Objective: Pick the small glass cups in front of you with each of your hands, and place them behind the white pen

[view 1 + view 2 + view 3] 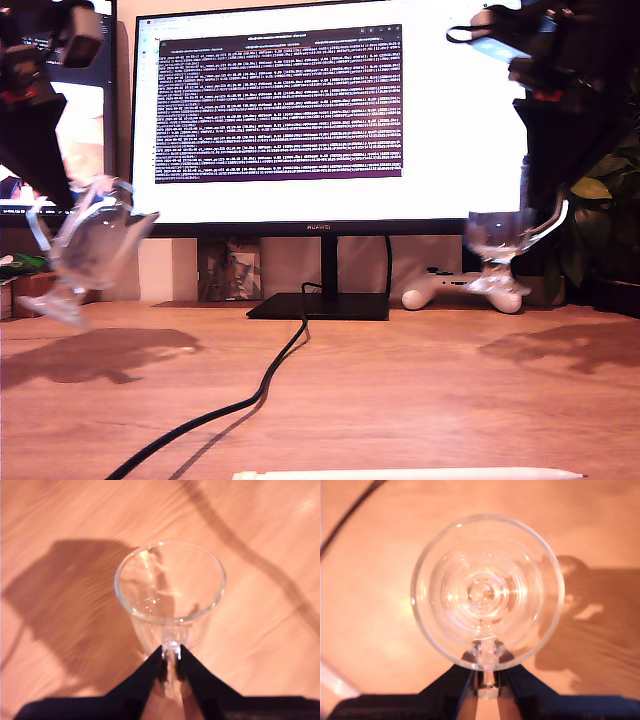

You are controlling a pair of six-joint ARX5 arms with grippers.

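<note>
Grip condition: my first gripper (171,652) is clenched on the looped handle of the first glass cup (170,587), with both black jaws pressed against the glass loop. In the exterior view this cup (90,245) sits at 9 o'clock, lifted clear of the wooden table (400,380) and tilted, its round foot pointing toward 7 o'clock; the cup is blurred there. My second gripper (486,672) is likewise clamped on the handle of the second glass cup (487,592), and its wrist camera looks straight down through the open mouth to the round foot. In the exterior view the second glass cup (497,240) hangs upright at 3 o'clock, above the table, with its handle on the side toward 3 o'clock. The white pen (410,473) lies flat on the table at 6 o'clock of the exterior view, close to the camera, lengthwise along the 9-to-3 line, well apart from both cups. A black cable (255,395) runs across the table between the two cups, from the base of the monitor (330,110) at 12 o'clock toward 7 o'clock. A white game controller (465,290) rests on the table behind the second glass cup.
</note>
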